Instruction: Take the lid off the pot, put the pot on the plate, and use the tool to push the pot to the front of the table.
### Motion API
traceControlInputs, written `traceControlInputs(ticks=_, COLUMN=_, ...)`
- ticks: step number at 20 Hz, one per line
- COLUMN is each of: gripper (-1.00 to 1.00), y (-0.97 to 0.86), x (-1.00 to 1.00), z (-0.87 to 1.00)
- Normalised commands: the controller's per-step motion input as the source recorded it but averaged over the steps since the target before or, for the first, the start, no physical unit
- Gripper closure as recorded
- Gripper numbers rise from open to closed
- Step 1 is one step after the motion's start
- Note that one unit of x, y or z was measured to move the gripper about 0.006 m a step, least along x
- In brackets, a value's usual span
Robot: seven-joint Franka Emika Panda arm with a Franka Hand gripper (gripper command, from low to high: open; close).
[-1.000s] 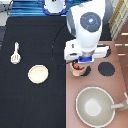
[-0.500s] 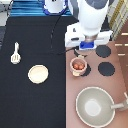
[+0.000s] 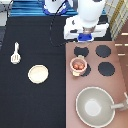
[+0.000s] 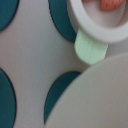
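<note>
**ITEM: POT UNCOVERED ON STOVE, GRIPPER RAISED ABOVE IT**

- Gripper (image 3: 87,36): at 12 o'clock from the pot in the exterior view, clear of it. It is closed, gripping the lid.
- Pot (image 3: 78,65): on the stove (image 3: 120,75), over the burner (image 3: 84,70) nearest the black surface (image 3: 35,30). Uncovered, with its reddish contents showing. The wrist view shows its rim and one side tab (image 4: 90,50).
- Lid: held by the gripper, at the lower right of the wrist view.
- Plate (image 3: 38,74): at 9 o'clock from the pot, well apart, bare.
- Tool (image 3: 16,54): at 10 o'clock from the plate, untouched.
- Sink (image 3: 97,106): at 5 o'clock from the pot, near it.

Risks, as judged:
- A grip on the thin rim could tilt the pot and spill the contents.

Change from a second ago:
- The gripper was low over the pot and is now higher, toward 12 o'clock.
- The pot, plate and tool have not moved.
</note>
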Motion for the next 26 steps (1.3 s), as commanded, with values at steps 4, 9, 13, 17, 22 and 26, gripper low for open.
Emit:
traceControlInputs(ticks=4, gripper=1.0, y=0.0, x=-0.31, z=-0.71)
traceControlInputs(ticks=9, gripper=1.0, y=0.0, x=-0.15, z=-0.51)
traceControlInputs(ticks=13, gripper=1.0, y=0.0, x=-0.17, z=-0.36)
traceControlInputs(ticks=17, gripper=1.0, y=0.03, x=-0.2, z=-0.24)
traceControlInputs(ticks=22, gripper=1.0, y=0.08, x=-0.42, z=-0.21)
traceControlInputs(ticks=26, gripper=-1.0, y=0.13, x=-0.3, z=0.07)
